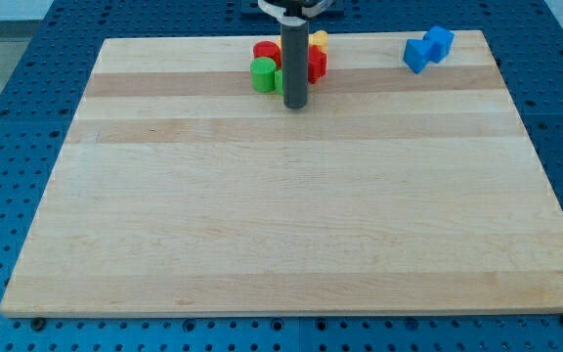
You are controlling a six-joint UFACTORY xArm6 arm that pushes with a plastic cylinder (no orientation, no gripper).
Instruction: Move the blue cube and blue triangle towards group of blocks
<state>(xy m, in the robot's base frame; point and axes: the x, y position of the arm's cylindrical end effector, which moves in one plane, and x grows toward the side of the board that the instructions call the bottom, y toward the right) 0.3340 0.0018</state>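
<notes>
Two blue blocks sit touching at the view's top right: a blue cube (441, 42) and a blue triangle (417, 55) just to its lower left. A group of blocks lies at the top centre: a red block (266, 50), a green cylinder (263, 74), a red block (317, 65) and a yellow block (319, 39), partly hidden by my rod. My tip (295, 105) rests on the board just below this group, far to the left of the blue blocks.
The wooden board (291, 215) lies on a blue perforated table (27, 108). A further green block (279, 80) peeks out beside the rod.
</notes>
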